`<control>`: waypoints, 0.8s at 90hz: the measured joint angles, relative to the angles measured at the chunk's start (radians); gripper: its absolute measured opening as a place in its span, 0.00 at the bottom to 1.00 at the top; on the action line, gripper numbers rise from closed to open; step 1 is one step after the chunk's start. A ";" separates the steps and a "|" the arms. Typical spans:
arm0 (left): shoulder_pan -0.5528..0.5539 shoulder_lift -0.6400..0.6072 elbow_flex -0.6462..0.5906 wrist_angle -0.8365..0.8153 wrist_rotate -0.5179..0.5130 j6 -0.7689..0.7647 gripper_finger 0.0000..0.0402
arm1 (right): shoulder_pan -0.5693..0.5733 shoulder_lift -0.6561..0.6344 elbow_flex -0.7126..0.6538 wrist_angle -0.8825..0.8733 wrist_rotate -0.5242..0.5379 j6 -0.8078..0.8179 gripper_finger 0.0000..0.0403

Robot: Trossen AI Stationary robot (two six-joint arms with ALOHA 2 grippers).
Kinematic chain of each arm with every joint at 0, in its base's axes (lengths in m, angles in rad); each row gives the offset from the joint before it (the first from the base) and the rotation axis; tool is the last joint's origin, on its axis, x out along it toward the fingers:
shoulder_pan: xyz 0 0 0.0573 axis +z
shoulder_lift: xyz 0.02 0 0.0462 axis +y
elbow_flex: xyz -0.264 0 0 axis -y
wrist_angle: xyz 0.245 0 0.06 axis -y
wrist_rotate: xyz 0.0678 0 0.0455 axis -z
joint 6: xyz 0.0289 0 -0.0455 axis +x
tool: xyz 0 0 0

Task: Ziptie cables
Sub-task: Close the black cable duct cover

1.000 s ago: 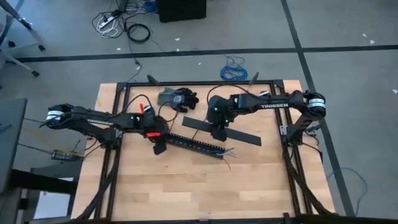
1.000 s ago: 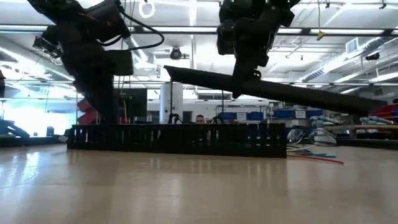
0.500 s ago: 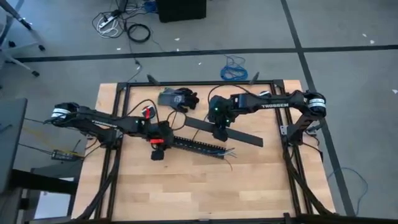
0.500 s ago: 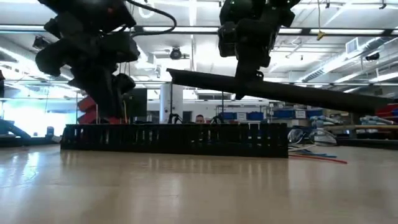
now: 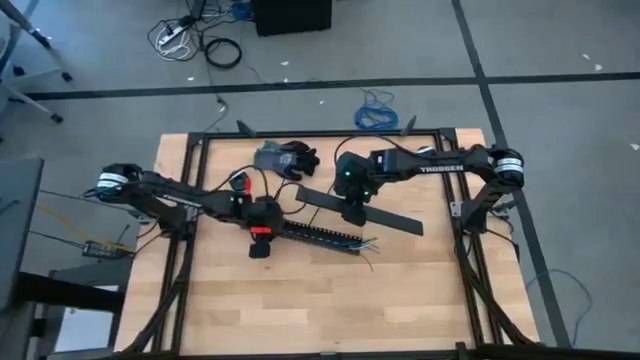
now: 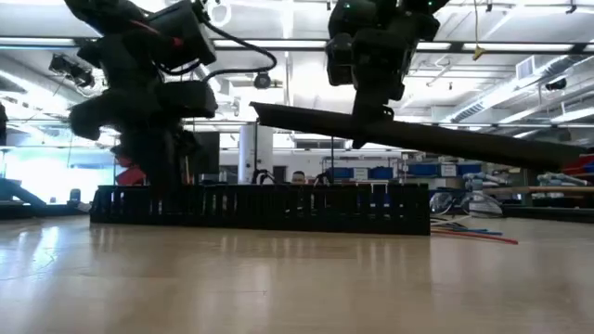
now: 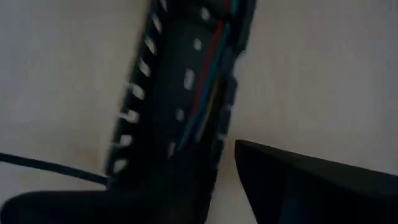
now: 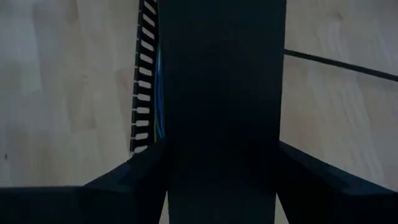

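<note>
A black slotted duct (image 5: 318, 235) lies flat on the wooden table, also seen in the low view (image 6: 260, 208). The cables (image 7: 205, 93), thin coloured wires, run inside it, and their ends stick out past its right end (image 5: 366, 246). My left gripper (image 5: 260, 230) hangs over the duct's left end. It is open, with a finger (image 7: 298, 186) on either side of the duct. My right gripper (image 5: 352, 210) is shut on a flat black strip (image 5: 385, 218) held above the duct. My left gripper stands astride the duct's left end (image 7: 168, 180); whether a finger touches it I cannot tell. My right gripper pinches the strip's two long edges (image 8: 166, 168) between its fingers, nearer the strip's left end. It comes from above, across the strip. The strip (image 6: 436, 139) hangs clear of the table, slightly tilted.
A dark grey and black bundle (image 5: 286, 159) lies near the table's far edge. Black frame rails (image 5: 190, 200) run along the table's sides. A blue coiled cable (image 5: 378, 108) lies on the floor beyond. Bare wood (image 5: 320, 300) fills the near half.
My left arm has shifted slightly, and its wrist has turned above the duct's left end. My right gripper has kept the strip still above the duct.
</note>
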 joint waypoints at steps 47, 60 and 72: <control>-0.002 0.062 0.061 0.137 -0.005 -0.138 0.02 | -0.002 0.000 0.000 -0.045 0.026 -0.018 0.60; -0.003 0.113 0.063 0.136 0.055 -0.096 0.03 | -0.002 0.000 0.000 -0.054 0.027 -0.018 0.60; -0.003 0.126 0.063 0.153 0.063 -0.075 0.08 | -0.002 0.000 0.000 -0.063 0.027 -0.019 0.60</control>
